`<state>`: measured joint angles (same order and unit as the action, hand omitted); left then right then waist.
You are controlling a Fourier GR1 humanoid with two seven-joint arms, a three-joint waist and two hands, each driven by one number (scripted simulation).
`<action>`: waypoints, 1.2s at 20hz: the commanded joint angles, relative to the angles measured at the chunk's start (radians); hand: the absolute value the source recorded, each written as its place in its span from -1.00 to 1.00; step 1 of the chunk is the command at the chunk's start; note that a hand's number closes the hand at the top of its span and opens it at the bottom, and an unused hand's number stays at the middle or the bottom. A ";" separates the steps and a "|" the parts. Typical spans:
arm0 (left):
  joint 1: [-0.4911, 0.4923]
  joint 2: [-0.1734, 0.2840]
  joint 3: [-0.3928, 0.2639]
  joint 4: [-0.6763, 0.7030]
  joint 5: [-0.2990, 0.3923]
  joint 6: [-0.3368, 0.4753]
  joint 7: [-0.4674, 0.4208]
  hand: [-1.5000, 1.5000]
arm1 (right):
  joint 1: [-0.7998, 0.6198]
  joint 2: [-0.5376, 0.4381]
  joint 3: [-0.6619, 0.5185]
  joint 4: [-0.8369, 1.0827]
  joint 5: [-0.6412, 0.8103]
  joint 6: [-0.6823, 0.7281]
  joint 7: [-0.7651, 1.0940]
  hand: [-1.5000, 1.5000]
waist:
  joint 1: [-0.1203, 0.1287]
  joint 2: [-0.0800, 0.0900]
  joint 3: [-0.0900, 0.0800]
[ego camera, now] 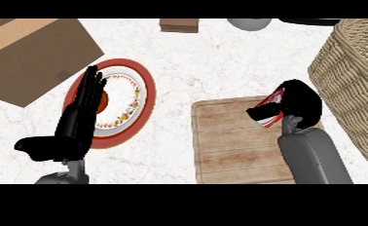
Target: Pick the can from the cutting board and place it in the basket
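Down at the bottom of the frame we've got 2 grey forearms coming in. Our left hand (pixel 75 118) sits at lower left, fingers straight and pointing up the frame, thumb stuck out to the side, holding nothing. It's just resting there, and its fingers overlap the left side of a red-rimmed plate (pixel 144 98) with a patterned white middle.

Over on the lower right, the wooden cutting board (pixel 230 142) lies flat on the white marble table (pixel 208 64). Our right hand (pixel 298 103) is over the board's upper right corner, fingers curled round the can (pixel 269 110). We only see a bit of the can, a red and white part poking out on the left side of the hand, and it looks tilted. Whether it's touching the board or lifted off it we honestly can't tell from this angle. It's near the basket but not in it.

The wicker basket (pixel 345 74) takes up the right edge of the frame, just beside the board's right side, running from upper right down to middle right.

Further up, a brown cardboard-looking slab (pixel 39 54) fills the upper left. At the very top edge there's a small brown block (pixel 179 25) in the middle, a grey rounded thing (pixel 249 24) to its right, and a dark shape (pixel 309 21) past that, all cut off.
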<state>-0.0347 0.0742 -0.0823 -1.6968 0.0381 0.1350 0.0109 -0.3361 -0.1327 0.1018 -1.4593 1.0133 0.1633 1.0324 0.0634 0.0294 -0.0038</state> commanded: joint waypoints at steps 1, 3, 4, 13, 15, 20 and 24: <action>-0.001 -0.009 -0.026 0.010 0.005 -0.020 0.001 0.00 | -0.153 0.012 -0.124 0.173 0.112 -0.144 0.178 1.00 | 0.039 0.014 0.004; -0.043 -0.008 -0.018 0.013 -0.004 -0.007 0.018 0.00 | -0.223 0.029 -0.148 0.226 0.162 -0.247 0.174 1.00 | 0.039 0.013 0.006; -0.025 -0.010 -0.027 0.017 -0.005 -0.014 0.006 0.00 | -0.245 0.037 -0.164 0.259 0.185 -0.296 0.173 1.00 | 0.044 0.012 0.006; -0.020 -0.002 -0.004 0.035 -0.002 -0.010 -0.001 0.00 | -0.580 0.084 -0.220 0.362 0.441 -0.539 0.220 1.00 | 0.028 -0.008 0.003; -0.005 0.003 0.002 0.041 0.006 -0.022 -0.019 0.00 | -0.632 0.123 -0.229 0.399 0.503 -0.571 0.262 1.00 | 0.022 -0.011 0.002; -0.018 0.001 0.008 0.005 -0.004 0.007 0.034 0.00 | -0.763 0.131 -0.302 0.486 0.562 -0.567 0.309 1.00 | 0.000 -0.017 0.003; -0.008 0.008 0.026 0.013 -0.001 0.005 0.011 0.00 | -0.807 0.125 -0.375 0.506 0.621 -0.504 0.356 1.00 | -0.026 -0.025 0.002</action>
<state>-0.0571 0.0734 -0.0711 -1.6757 0.0366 0.1379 0.0318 -1.0670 -0.0145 -0.2246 -0.9810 1.5792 -0.3297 1.1618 0.0578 0.0127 -0.0012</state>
